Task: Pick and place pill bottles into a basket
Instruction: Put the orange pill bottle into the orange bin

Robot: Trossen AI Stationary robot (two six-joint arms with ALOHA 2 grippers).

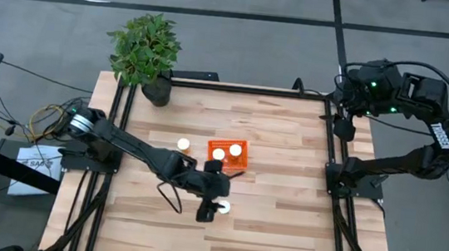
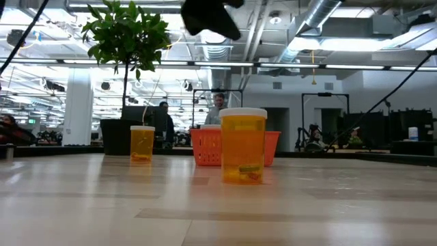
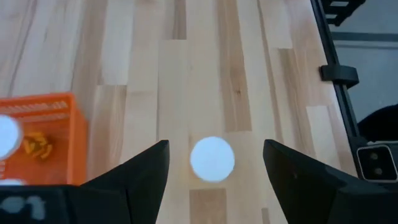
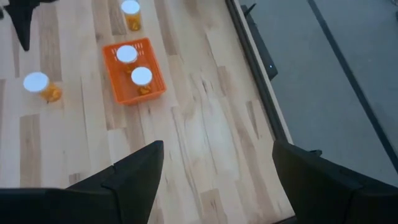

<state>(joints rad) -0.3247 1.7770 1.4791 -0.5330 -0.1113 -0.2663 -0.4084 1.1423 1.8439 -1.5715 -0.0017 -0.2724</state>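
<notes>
One pill bottle (image 1: pixel 223 206) stands upright on the table near its front, seen in the low view (image 2: pixel 243 147). My left gripper (image 1: pixel 211 209) hovers above it, open. In the left wrist view its fingers stand on either side of the white cap (image 3: pixel 212 159) without touching it. The orange basket (image 1: pixel 227 155) holds two bottles (image 1: pixel 218 153) (image 1: pixel 236 150). Another bottle (image 1: pixel 183 145) stands on the table left of the basket. My right gripper (image 4: pixel 217 174) is open and empty, raised by the table's far right corner.
A potted plant (image 1: pixel 147 55) stands at the table's far left corner. The black frame rails (image 1: pixel 328 153) run along the table's sides. Bare wood lies right of the basket and along the near edge (image 1: pixel 280 232). People show in the room behind, in the low view.
</notes>
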